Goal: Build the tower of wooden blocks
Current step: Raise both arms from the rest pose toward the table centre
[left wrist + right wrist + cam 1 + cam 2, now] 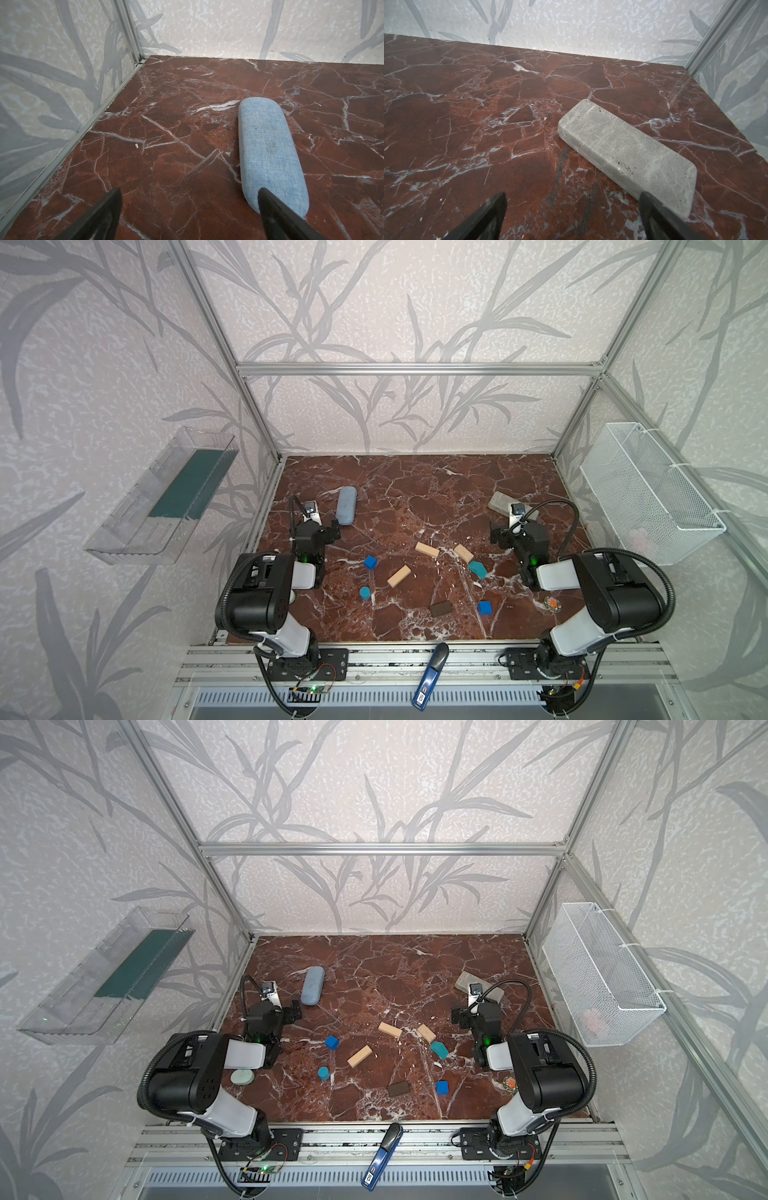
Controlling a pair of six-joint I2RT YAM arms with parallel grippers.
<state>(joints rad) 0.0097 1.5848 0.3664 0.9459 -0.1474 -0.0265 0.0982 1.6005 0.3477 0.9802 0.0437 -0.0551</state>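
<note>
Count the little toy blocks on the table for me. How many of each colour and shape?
Pale wood bars: 3
Dark brown bar: 1
Blue cubes: 2
Blue cylinder: 1
Teal house block: 1
Total: 8

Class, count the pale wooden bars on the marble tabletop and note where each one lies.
3. One pale bar lies mid-scene; a second sits just right of it, beside the teal block; the third lies nearer the front, right of a blue cube. None looks hidden.
</note>
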